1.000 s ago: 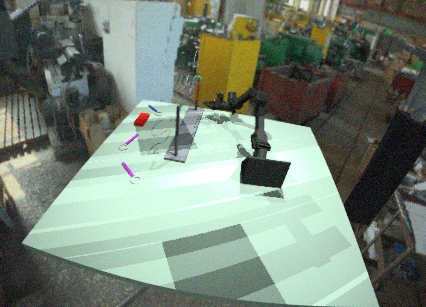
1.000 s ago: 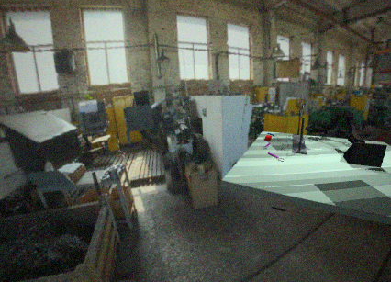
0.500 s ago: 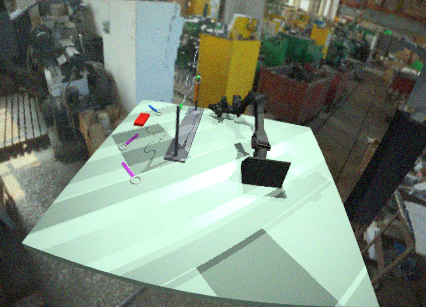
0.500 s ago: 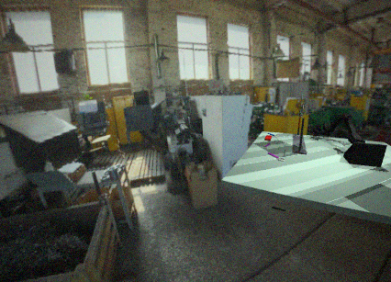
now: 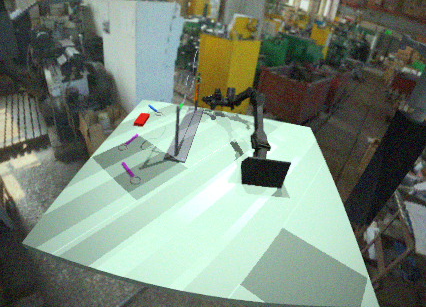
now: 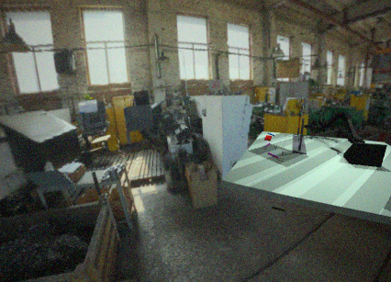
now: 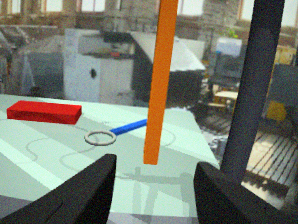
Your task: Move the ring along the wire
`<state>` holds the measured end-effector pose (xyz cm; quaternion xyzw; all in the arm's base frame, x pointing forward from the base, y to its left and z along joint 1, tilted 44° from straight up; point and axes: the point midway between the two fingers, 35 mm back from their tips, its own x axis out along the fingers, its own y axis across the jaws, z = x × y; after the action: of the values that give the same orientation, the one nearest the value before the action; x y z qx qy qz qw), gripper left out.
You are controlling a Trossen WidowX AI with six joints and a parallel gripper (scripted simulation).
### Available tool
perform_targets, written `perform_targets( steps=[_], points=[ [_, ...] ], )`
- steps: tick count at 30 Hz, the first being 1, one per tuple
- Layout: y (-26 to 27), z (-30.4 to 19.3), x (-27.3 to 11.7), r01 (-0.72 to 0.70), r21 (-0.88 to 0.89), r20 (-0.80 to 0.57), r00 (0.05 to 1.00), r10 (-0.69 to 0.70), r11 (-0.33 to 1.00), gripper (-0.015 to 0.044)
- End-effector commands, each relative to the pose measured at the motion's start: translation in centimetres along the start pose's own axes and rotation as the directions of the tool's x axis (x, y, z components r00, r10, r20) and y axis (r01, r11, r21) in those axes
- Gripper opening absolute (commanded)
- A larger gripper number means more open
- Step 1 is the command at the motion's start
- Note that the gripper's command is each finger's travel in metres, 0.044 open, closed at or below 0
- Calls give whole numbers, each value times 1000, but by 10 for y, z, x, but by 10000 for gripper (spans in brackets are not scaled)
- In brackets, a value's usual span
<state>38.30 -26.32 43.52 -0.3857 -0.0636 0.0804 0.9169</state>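
Beyond the hand's parted fingertips, the orange handle point(image 7: 160, 85) stands mid-path, a dark post point(image 7: 252, 90) to its right.
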Motion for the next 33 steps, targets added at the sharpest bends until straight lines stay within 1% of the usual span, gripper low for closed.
perform_targets(
  steps=[1,33],
  points=[
    [-1,0,5,1,-3,0,1000,-1,1000,160],
    [-2,0,55,4,-2,3,1000,-4,1000,160]
  ],
)
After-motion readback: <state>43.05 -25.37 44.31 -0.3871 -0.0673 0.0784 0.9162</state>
